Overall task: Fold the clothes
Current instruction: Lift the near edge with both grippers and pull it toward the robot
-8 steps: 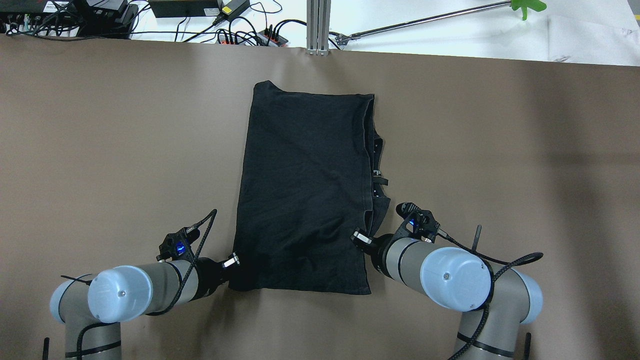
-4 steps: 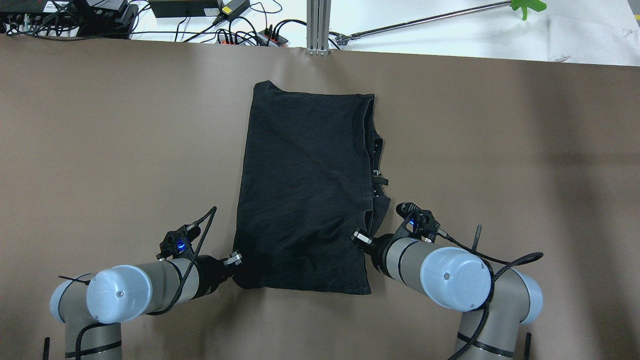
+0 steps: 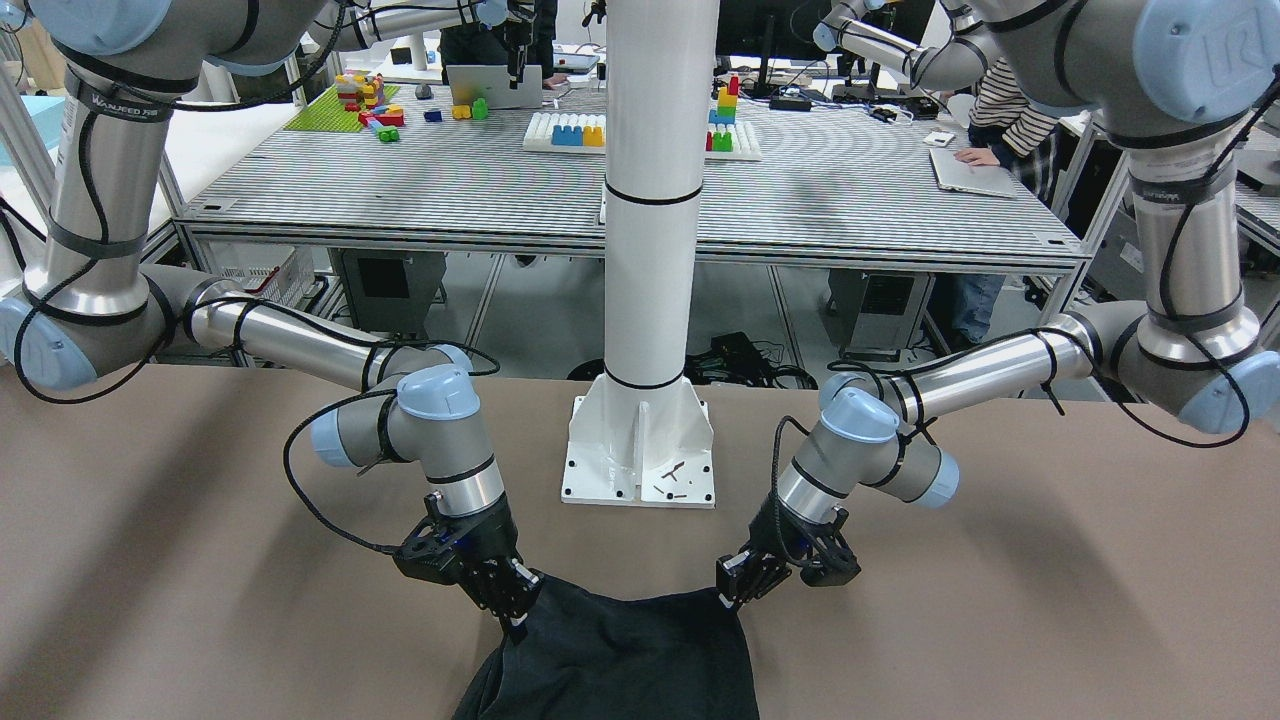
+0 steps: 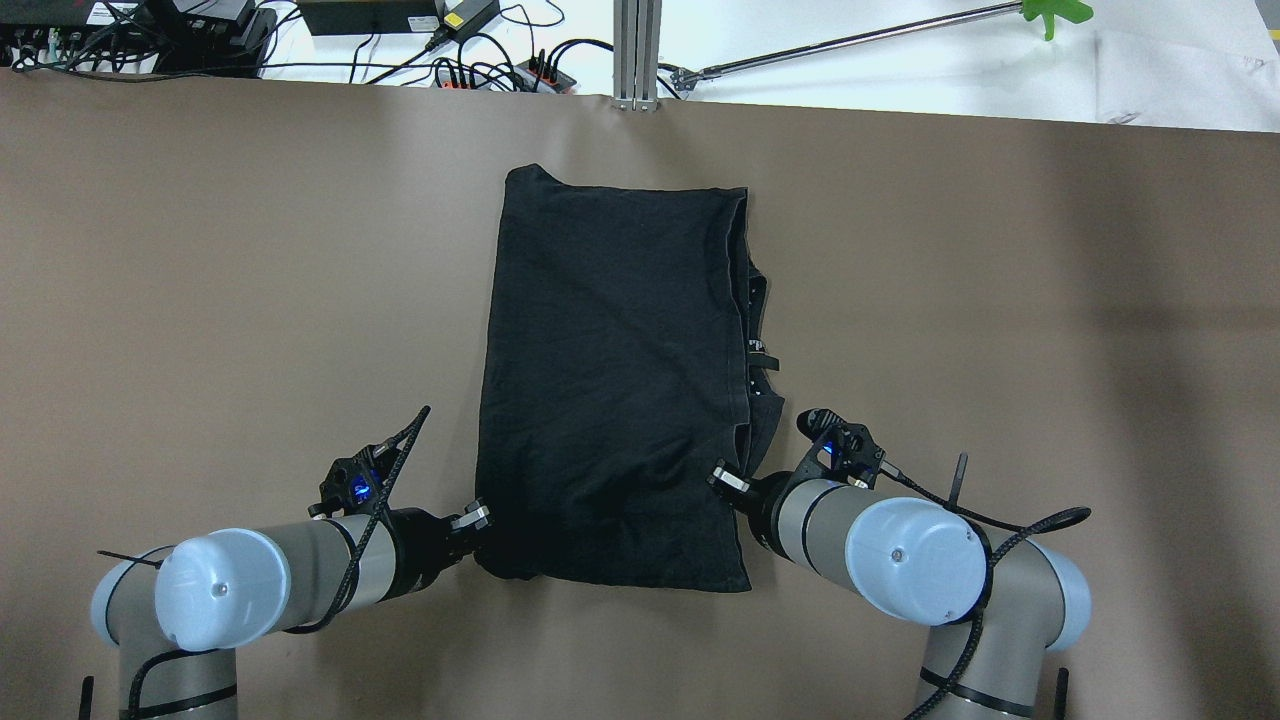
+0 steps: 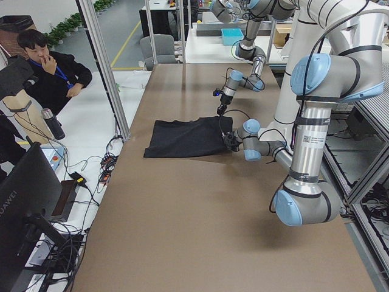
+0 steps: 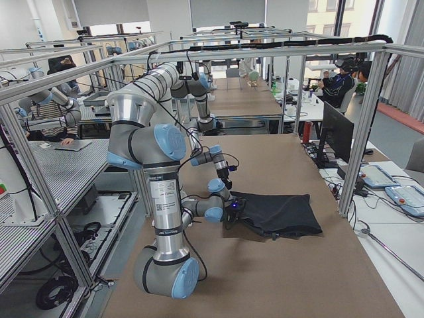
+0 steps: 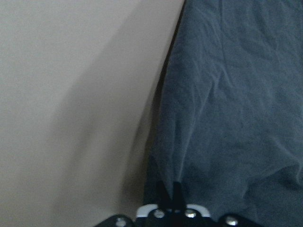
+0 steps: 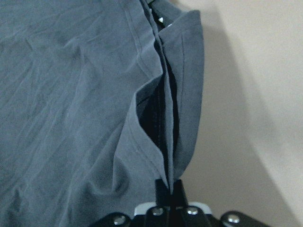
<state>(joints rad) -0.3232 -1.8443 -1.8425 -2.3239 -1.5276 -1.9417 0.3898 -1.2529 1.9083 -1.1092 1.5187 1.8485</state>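
Left gripper (image 4: pixel 478 520): its jaws are closed on the near-left corner of the black garment (image 4: pixel 610 380). In the left wrist view the two thin fingers (image 7: pixel 173 191) meet on the cloth's edge. Bare table (image 4: pixel 200 300) lies to the left of the jaws and cloth spreads ahead and to their right.

Black garment: its near end is held up off the matte brown table, between and ahead of both pairs of jaws. It is a folded, elongated rectangle, a little wider at the near end. Its long axis runs straight away from the robot, and the near short edge spans from one pair of jaws to the other. The fabric is soft, dull and thin, and covered in fine, shallow creases. On the garment's right side several layers are stacked, and a narrow flap with a stitched hem juts out past the main fold.

Right gripper (image 4: pixel 722 478): its jaws are clamped on the garment's right edge, a little ahead of the near-right corner. In the right wrist view the fingers (image 8: pixel 169 189) pinch the hemmed layers, which gape open just ahead of the jaws. Cloth lies to their left and bare table to their right.
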